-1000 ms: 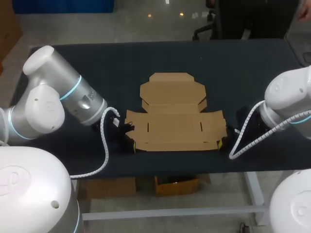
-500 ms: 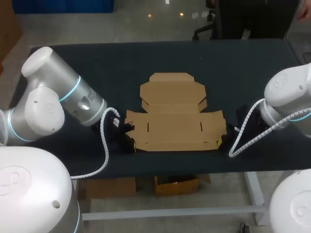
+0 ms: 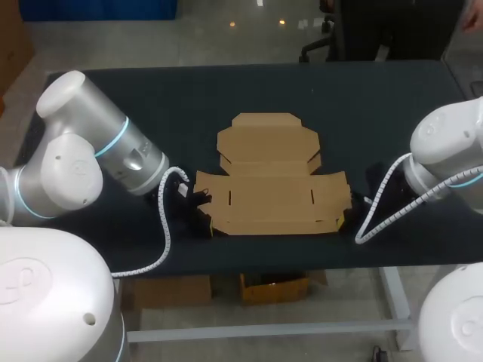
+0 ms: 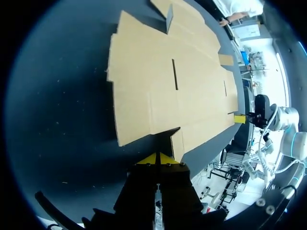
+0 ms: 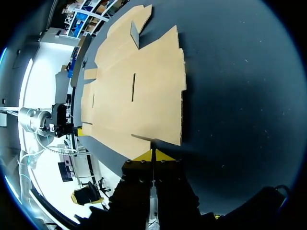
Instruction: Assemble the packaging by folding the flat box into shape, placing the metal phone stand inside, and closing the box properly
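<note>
While the flat brown cardboard box (image 3: 272,192) is laid at the bench's (image 3: 113,98) front edge, left claw (image 4: 157,158) and right claw (image 5: 153,154) are pressed together.

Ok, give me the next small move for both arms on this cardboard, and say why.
Probably nudge both tips under the box's near edge and lift it to start the first fold. The box lies mostly flat on the table, small side flaps partly raised. The left fingers and the right fingers, both pairs shut, sit low at its two near corners.
</note>
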Robot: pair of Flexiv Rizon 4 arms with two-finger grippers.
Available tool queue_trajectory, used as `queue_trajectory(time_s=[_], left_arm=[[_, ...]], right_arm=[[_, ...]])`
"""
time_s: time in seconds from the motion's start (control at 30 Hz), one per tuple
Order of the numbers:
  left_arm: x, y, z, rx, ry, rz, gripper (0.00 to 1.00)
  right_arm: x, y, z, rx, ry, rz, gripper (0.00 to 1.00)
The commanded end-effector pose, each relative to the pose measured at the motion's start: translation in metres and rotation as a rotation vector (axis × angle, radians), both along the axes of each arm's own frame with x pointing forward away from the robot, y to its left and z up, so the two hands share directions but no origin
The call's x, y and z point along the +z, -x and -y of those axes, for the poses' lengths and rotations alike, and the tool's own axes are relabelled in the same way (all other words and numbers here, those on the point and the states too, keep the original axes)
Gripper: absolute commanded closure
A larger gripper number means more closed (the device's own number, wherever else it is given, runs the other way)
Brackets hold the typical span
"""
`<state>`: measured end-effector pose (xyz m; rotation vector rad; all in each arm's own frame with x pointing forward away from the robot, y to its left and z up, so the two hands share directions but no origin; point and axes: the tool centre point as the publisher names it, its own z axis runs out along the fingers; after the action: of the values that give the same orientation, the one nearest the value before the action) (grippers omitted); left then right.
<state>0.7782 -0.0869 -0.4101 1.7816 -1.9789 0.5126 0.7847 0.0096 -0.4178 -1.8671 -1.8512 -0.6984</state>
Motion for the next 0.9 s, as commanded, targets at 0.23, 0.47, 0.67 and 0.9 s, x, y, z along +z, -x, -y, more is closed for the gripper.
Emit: queue_trajectory(time_s=[0.23,0.47,0.67,0.9], left_arm=[[-0.002,-0.001,0.000,0.004,-0.007,-0.009,1.00],[-0.002,0.000,-0.001,0.004,-0.008,-0.007,1.00],[-0.003,0.001,-0.001,0.004,-0.012,-0.011,1.00],[-0.003,0.002,-0.001,0.000,-0.014,-0.009,1.00]], right_arm=[[-0.005,0.010,0.004,-0.029,-0.003,-0.030,1.00],[-0.011,0.007,0.005,-0.036,0.002,-0.043,1.00],[-0.017,0.001,-0.003,-0.025,-0.017,-0.053,1.00],[-0.016,0.002,-0.005,-0.020,-0.029,-0.050,1.00]])
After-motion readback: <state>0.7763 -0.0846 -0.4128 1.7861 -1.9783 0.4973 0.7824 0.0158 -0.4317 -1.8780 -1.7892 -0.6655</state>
